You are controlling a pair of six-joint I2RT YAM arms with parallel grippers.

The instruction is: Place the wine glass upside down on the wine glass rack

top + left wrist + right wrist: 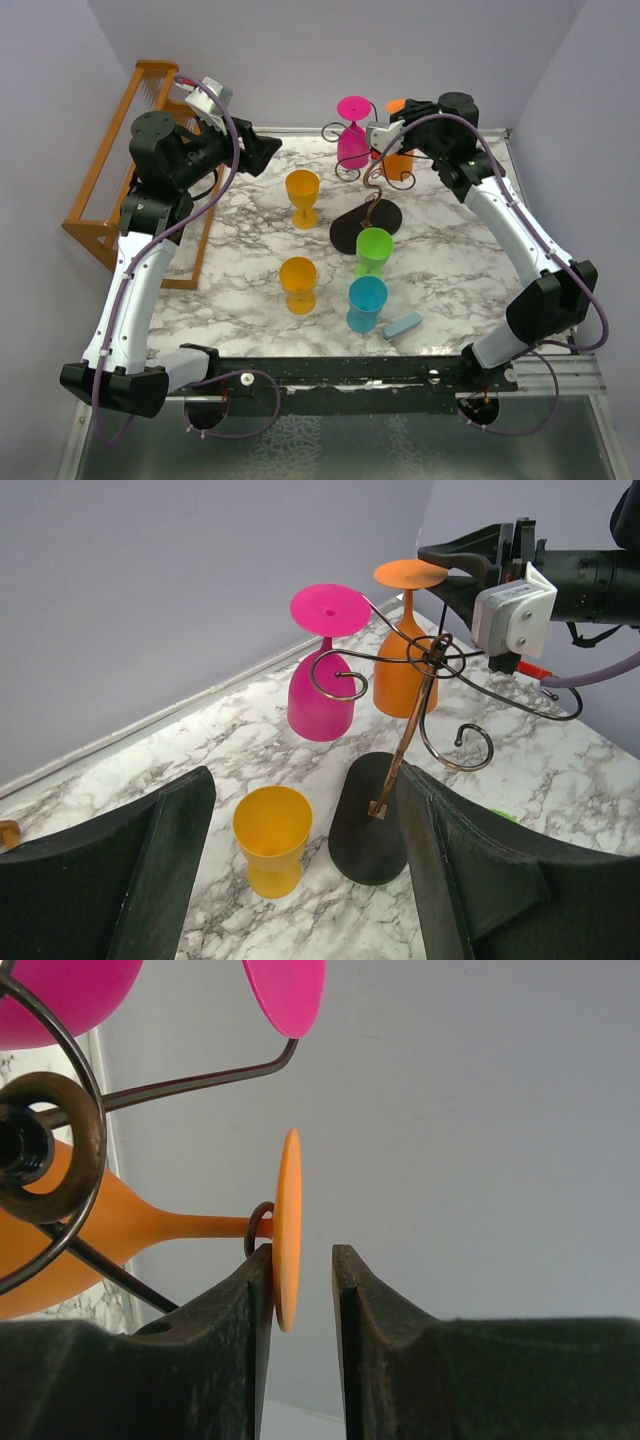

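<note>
A white marble-patterned tabletop (240, 290) lies between pale lavender walls (300, 50); near its far edge stands the wine glass rack (362, 830), a thin dark wire tree on a flat black oval base. The orange wine glass (400, 680) hangs upside down on the rack, foot uppermost, its stem passing through a curled wire loop (258, 1228); a pink wine glass (322, 695) hangs the same way just beside it. The right gripper (301, 1258) is at the orange glass's foot, the thin disc edge-on between its fingers; the jaws stand slightly apart, one pad touching or almost touching the disc, a clear gap on the other side, so the foot is not pinched. The left gripper (305, 780) hovers facing the rack, jaws wide apart and holding nothing. Upright on the tabletop are a yellow-orange goblet (302, 195) left of the rack's base and a second (298, 283) nearer the arms; a green goblet (374, 250) stands just beside the base, a blue one (366, 303) near it; a wooden stepped rack (110, 200) stands at the table's left edge.
</note>
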